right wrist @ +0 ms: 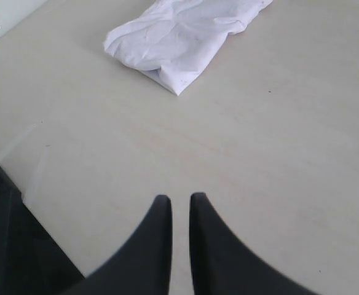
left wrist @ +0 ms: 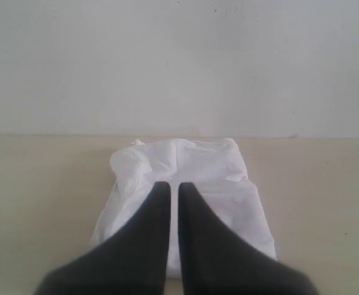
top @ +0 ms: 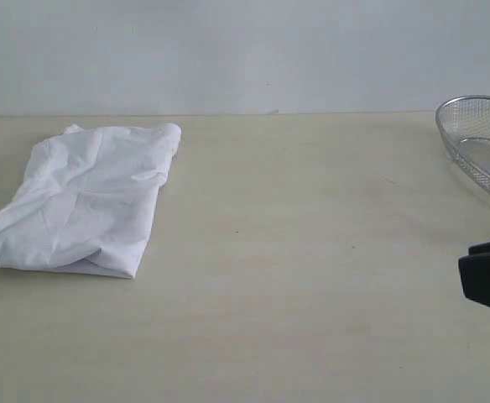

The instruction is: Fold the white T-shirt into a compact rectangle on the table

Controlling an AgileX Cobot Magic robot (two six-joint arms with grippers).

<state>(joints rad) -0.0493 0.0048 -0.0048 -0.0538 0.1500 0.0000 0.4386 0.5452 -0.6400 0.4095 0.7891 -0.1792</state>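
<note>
Reads plain white across the shirt (top: 86, 197), with soft grey shadow in the creases and along the folded edges. Shows pale beige, matte and even, over the table (top: 295, 277) all around the shirt, flecked with a few tiny dark specks. Turns to a flat whitish grey on the wall (top: 245, 50) behind the shirt. Glints silver in a fine mesh weave on the basket (top: 484, 138), far across the table from the shirt. Goes solid matte black on the left gripper (left wrist: 173, 184), seen against the shirt's white, and the same black on the right gripper (right wrist: 180, 196), well apart from the shirt.
</note>
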